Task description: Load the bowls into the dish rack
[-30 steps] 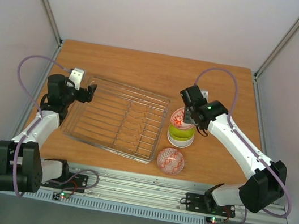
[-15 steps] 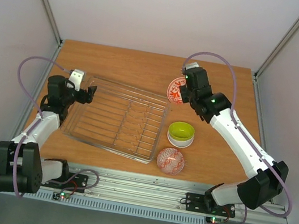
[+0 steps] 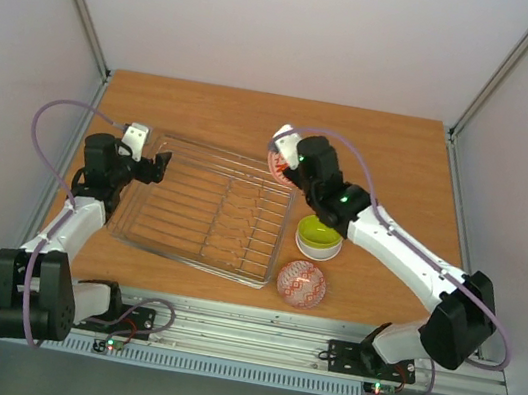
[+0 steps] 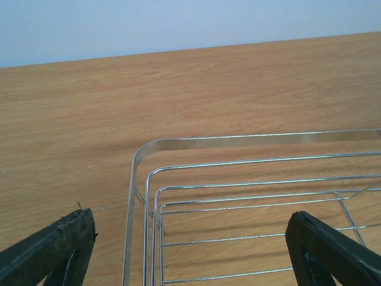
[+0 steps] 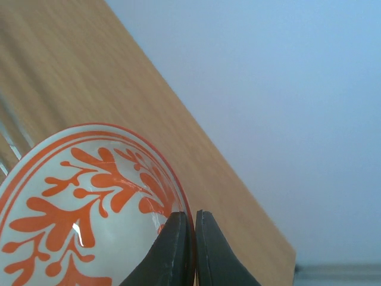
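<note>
Left fingers (image 4: 59,247): spread wide and holding nothing, low over the far left corner of the rack. In the left wrist view the rack's rounded corner lies between the two fingers. They do not touch the wire.
Dish rack (image 3: 230,155): a wide tray with thin wire bars, lying flat on the left-centre of the tabletop (image 3: 394,148), with no bowl in it. The left wrist view shows its bright metal rim (image 4: 196,143) and bare bars.
Red-leaf bowl (image 3: 277,162): a white bowl with an orange-red leaf pattern and a red rim line. It is lifted and tipped on edge above the far right corner of the rack.
Right fingers (image 5: 175,253): almost closed, pinching the rim of the red-leaf bowl (image 5: 89,202), one finger inside the rim and one outside.
Lime green bowl (image 3: 320,232): upright, nested in a plain white bowl (image 3: 317,251). The pair stands on the tabletop just right of the rack, under the right forearm.
Red-patterned bowl (image 3: 301,283): alone on the tabletop just beside the rack's near right corner, in front of the stacked pair.
</note>
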You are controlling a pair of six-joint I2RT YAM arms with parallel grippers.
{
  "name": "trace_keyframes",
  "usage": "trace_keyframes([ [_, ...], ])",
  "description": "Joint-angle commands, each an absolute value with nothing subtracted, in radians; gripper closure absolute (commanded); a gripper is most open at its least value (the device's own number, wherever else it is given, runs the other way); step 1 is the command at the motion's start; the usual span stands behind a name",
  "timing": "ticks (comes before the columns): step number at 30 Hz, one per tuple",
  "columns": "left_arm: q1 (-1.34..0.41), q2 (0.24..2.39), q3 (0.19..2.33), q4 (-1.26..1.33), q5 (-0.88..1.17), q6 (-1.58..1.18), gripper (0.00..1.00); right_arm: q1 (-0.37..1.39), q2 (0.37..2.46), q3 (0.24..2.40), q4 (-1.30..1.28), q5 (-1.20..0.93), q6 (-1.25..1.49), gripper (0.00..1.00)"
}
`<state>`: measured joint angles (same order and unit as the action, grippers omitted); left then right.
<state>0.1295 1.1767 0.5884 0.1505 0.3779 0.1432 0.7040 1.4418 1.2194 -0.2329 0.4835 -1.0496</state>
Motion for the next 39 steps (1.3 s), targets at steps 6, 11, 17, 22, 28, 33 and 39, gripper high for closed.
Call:
trace_keyframes([
  [6,0.129,1.173,0.578,0.184,0.393,0.149,0.12,0.914,1.521,1.099,0.308,0.629,-1.493,0.99],
  [11,0.129,1.175,0.575,0.187,0.394,0.146,0.12,0.957,1.614,1.062,0.556,0.696,-1.664,0.99],
  [17,0.13,1.184,0.574,0.19,0.39,0.148,0.12,0.973,1.674,1.037,0.709,0.708,-1.732,0.99],
  [22,0.13,1.193,0.575,0.191,0.389,0.15,0.12,0.979,1.745,1.017,0.863,0.715,-1.837,0.99],
  [28,0.13,1.197,0.575,0.191,0.383,0.152,0.12,0.979,1.792,0.979,0.965,0.722,-1.896,0.99],
  [33,0.13,1.203,0.576,0.191,0.383,0.151,0.12,0.979,1.792,0.934,1.032,0.728,-1.931,0.99],
  [39,0.13,1.212,0.582,0.184,0.385,0.145,0.12,0.979,1.809,0.896,1.085,0.724,-1.94,0.99],
])
